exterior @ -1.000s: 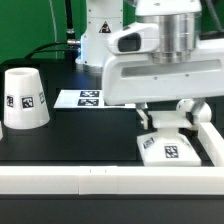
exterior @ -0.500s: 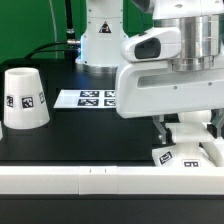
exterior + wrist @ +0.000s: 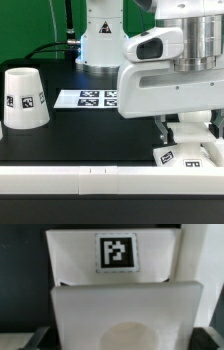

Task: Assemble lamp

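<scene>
One part, the square base [image 3: 186, 156], sat on the table [image 3: 100, 135] by the rail [image 3: 60, 180] at the exterior view's right, the claw [image 3: 188, 133] astride it, grip impossible to tell; positioning it seemed underway; next, letting go and lifting clear.

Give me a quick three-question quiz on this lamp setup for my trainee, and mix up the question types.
1. True or false: the shade stands with its wide end down at the exterior view's left.
2. Which thing lies just below the end effector? A the shade, B the base, C the marker board.
3. Fill in: the base lies close beside the long white ____.
Key: 1 true; 2 B; 3 rail.
</scene>
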